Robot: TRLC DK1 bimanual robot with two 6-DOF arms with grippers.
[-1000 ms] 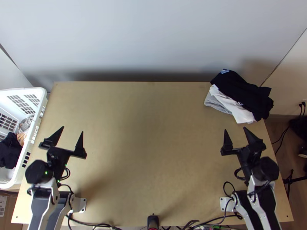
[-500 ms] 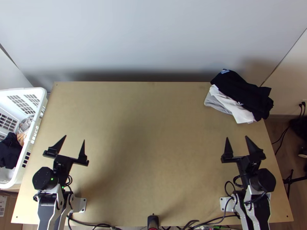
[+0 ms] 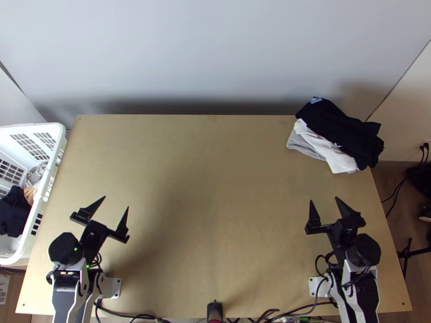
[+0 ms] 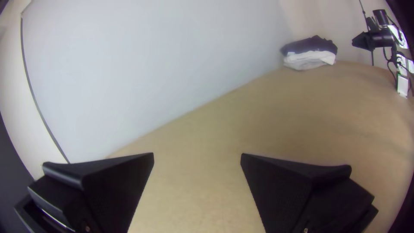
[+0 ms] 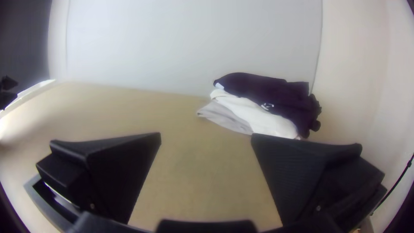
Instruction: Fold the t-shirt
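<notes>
Clothes pile (image 3: 339, 129) might tip if R gripper (image 3: 324, 199), spread wide w/ nothing in it like L gripper (image 3: 116, 202), bumps it.

one counter (image 3: 215, 215), one laundry basket (image 3: 58, 145), three folded garments (image 3: 339, 128) stacked together, one left end effector (image 3: 116, 202) and one right end effector (image 3: 323, 199).

You have a white basket (image 3: 58, 141) at the desk's (image 3: 215, 204) left edge, a cardboard box (image 3: 15, 308) nearby, and black cables (image 3: 426, 145) past the right edge.
</notes>
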